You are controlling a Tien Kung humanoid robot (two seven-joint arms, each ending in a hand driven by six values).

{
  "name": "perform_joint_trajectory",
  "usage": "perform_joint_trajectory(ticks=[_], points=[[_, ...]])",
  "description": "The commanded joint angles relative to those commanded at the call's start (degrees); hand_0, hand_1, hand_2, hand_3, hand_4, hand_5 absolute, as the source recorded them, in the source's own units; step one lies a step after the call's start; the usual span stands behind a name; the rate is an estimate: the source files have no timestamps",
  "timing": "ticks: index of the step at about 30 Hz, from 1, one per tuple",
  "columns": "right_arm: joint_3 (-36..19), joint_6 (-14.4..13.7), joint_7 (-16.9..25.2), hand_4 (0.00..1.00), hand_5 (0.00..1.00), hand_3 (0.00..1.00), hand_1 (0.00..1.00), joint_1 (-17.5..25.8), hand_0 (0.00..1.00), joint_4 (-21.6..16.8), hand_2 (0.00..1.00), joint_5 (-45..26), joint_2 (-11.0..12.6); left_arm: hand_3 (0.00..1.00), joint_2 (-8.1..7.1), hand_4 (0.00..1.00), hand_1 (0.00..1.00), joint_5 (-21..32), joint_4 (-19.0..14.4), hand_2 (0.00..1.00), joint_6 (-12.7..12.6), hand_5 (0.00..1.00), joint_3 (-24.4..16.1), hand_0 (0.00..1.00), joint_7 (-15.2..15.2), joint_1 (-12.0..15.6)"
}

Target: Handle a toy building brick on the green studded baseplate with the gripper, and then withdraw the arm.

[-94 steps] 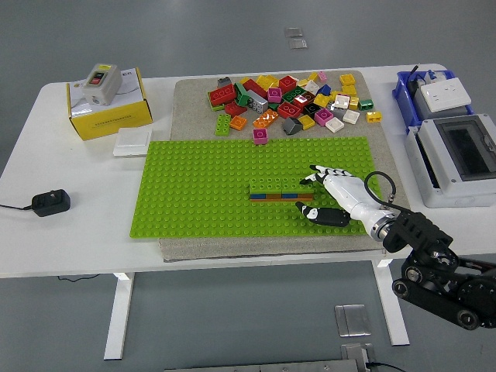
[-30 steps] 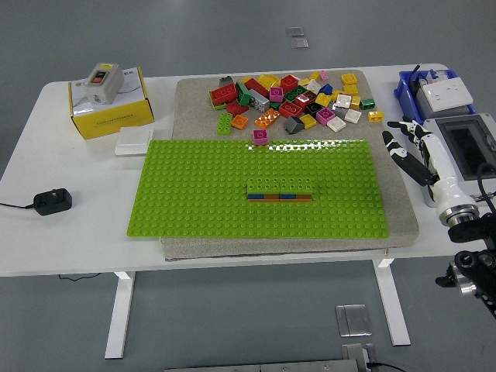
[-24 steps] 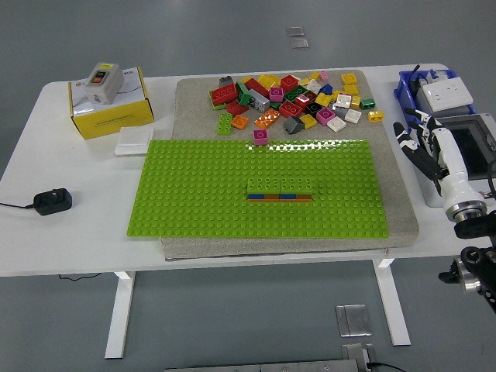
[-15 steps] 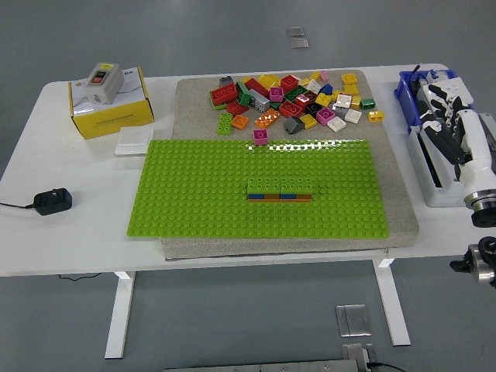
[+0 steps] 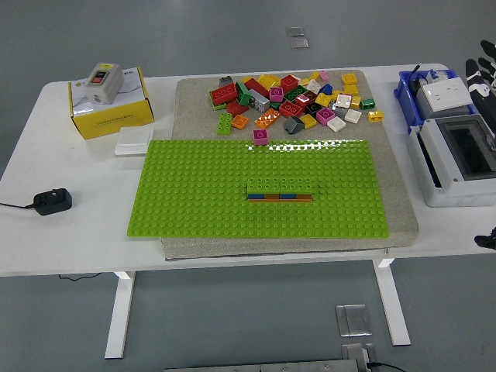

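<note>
A white table [image 5: 70, 232] on white legs stands on a grey floor [image 5: 232, 325] — even, soft light.

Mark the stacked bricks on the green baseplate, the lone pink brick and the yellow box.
stacked bricks [image 5: 280, 188], head view, green top row.
green baseplate [image 5: 194, 201], head view, bare studs.
pink brick [image 5: 260, 136], head view, top.
yellow box [image 5: 112, 118], head view, front face.

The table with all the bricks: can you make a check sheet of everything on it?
Surface: white table, grey mat under the baseplate.
Job's things: green baseplate; green-topped brick row stuck near its middle.
Clutter: loose brick pile behind the baseplate; yellow box with a switch on top; small white plate; blue bin; grey enclosure.
Hands: right hand at the right edge, off the table; left nothing seen.
Cables: black plug adapter with cord.
Surroundings: grey floor.
</note>
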State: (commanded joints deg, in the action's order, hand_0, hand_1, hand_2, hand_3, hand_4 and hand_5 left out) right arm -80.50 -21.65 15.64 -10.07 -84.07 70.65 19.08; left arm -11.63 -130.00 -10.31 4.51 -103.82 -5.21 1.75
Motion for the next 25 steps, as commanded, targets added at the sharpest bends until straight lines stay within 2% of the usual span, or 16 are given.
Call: perform_joint_trajectory(ticks=[2, 3, 8, 9, 14, 15, 20, 21, 25], points=[[-1.06, -0.44, 1.94, 0.661, 0.653, 0.857, 0.853, -0.02, 0.839, 0.76, 0.904, -1.53, -0.05, 0.571, 0.14, 0.182, 0.642, 0.00, 0.00, 0.497, 0.06, 0.744, 0.01, 0.656, -0.04, 0.04], [-1.42, -0.70, 2.47, 0.662, 0.649, 0.835, 0.826, -0.02, 0.813, 0.96, 0.861, -1.72, -0.04, 0.571, 0.19, 0.183, 0.644, 0.00, 0.00, 0.499, 0.08, 0.740, 0.05, 0.658, -0.08, 0.10], [-2.32, -1.80, 3.65, 0.662, 0.649, 0.835, 0.826, -0.23, 0.813, 1.52, 0.861, -0.29, -0.03, 0.571, 0.32, 0.183, 0.644, 0.00, 0.00, 0.499, 0.13, 0.740, 0.26, 0.658, -0.22, 0.36], [-2.45, -1.91, 3.91, 0.709, 0.724, 0.794, 0.764, -0.29, 0.761, 1.66, 0.798, -0.10, -0.05, 0.571, 0.33, 0.183, 0.644, 0.00, 0.00, 0.501, 0.13, 0.742, 0.37, 0.659, -0.24, 0.38], [-3.95, -1.85, 6.75, 0.709, 0.724, 0.794, 0.764, -0.08, 0.761, 2.55, 0.798, -1.06, -0.36, 0.571, 0.38, 0.183, 0.644, 0.00, 0.00, 0.501, 0.18, 0.742, 1.38, 0.659, -0.22, 0.37], [-4.10, -1.76, 7.11, 0.746, 0.843, 0.827, 0.728, 0.01, 0.666, 2.66, 0.778, -1.42, -0.37, 0.571, 0.42, 0.184, 0.644, 0.00, 0.00, 0.502, 0.19, 0.742, 1.46, 0.659, -0.23, 0.41], [-4.60, -1.55, 8.69, 0.746, 0.843, 0.827, 0.728, 0.58, 0.666, 3.03, 0.778, -3.24, -0.29, 0.571, 0.83, 0.184, 0.644, 0.00, 0.00, 0.502, 0.26, 0.742, 1.00, 0.659, -0.35, 0.88], [-4.61, -1.53, 8.91, 0.747, 0.855, 0.851, 0.695, 0.71, 0.601, 3.05, 0.757, -3.63, -0.26, 0.570, 0.95, 0.186, 0.644, 0.00, 0.00, 0.504, 0.28, 0.742, 0.74, 0.659, -0.40, 1.01], [-4.28, -1.49, 9.25, 0.747, 0.855, 0.851, 0.695, 0.98, 0.601, 2.93, 0.757, -4.62, -0.20, 0.570, 1.49, 0.186, 0.644, 0.00, 0.00, 0.504, 0.40, 0.742, -0.35, 0.659, -0.59, 1.42]])
